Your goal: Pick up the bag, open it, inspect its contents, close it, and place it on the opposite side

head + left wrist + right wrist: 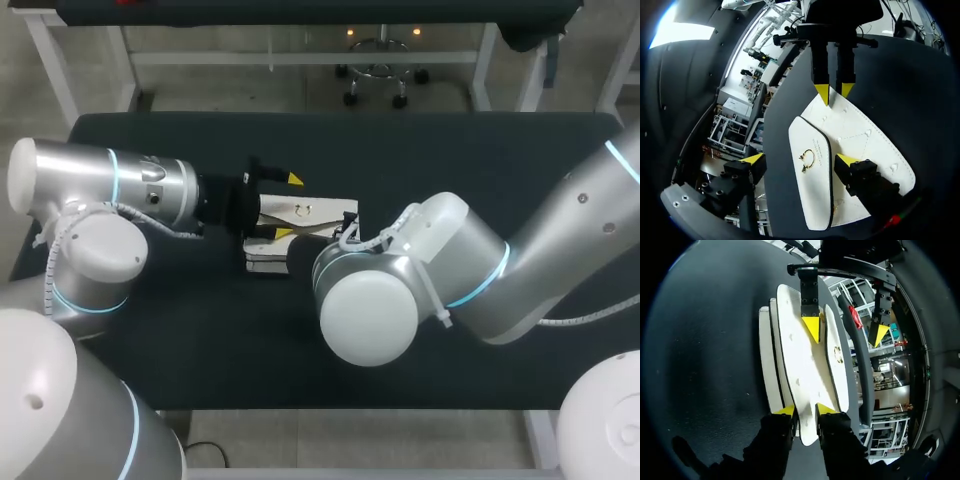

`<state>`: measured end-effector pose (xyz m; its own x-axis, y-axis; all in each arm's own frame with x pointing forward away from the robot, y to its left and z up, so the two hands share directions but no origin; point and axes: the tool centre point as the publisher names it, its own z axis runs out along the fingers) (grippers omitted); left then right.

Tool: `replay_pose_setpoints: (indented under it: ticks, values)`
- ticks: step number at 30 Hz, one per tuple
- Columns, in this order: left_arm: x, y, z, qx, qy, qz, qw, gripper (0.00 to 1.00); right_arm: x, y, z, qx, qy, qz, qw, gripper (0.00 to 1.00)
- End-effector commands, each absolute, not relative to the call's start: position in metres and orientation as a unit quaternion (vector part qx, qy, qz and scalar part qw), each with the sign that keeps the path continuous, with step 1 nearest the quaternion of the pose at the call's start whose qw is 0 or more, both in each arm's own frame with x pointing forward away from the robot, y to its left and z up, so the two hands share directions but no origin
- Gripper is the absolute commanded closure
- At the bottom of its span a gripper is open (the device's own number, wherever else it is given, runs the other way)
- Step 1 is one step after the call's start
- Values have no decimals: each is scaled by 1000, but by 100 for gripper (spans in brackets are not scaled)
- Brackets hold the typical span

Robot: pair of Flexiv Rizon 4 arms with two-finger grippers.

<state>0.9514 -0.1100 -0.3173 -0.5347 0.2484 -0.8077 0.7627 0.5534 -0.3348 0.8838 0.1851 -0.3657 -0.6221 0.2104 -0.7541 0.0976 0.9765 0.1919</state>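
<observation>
Since the white, flat, stitched handbag (310, 212) of smooth leather-like material lies on the dark tabletop (480, 160) with a claw at each of its ends, the step in hand looks to be the closing, though an opening cannot be ruled out from this moment alone. At one end of the handbag the right claw (806, 410) has its fingers drawn nearly together. A white edge of the handbag runs between them, touched from both sides as far as I can see, so I judge it to be pinching the handbag and steadying it. From above, this claw is hidden under the right arm (440, 270). At the other end of the handbag the left claw (799, 159) is spread wide. The rounded white flap (812, 190) with its small gold ring clasp (809, 159) sits between the fingers, one fingertip (846, 160) over the handbag's body beside the flap, the other off the handbag's side. Neither seems to touch the flap. Whether the flap is fastened or stands a little off the body I cannot tell. The next move, as I judge it, calls for the left claw to back its fingers off from the flap's free edge near the clasp, catching neither the flap nor the body beneath. It would then leave the flap down over the body. A grip that catches the body would likely drag the whole handbag.
</observation>
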Motion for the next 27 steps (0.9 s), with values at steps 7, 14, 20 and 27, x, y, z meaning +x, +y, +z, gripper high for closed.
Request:
replay_pose_setpoints:
  ticks: [7,14,20,27]
  values:
    - [948,-104,-297,297,794,-377,373,0,878,181,-359,78,890,88,441,0]
    - [950,-101,-283,283,792,-396,368,0,876,177,-349,77,887,91,447,0]
    - [952,-99,-275,263,811,-395,341,0,875,172,-338,78,897,82,426,0]
    - [952,-94,-274,228,844,-396,279,0,876,165,-323,84,920,84,375,0]
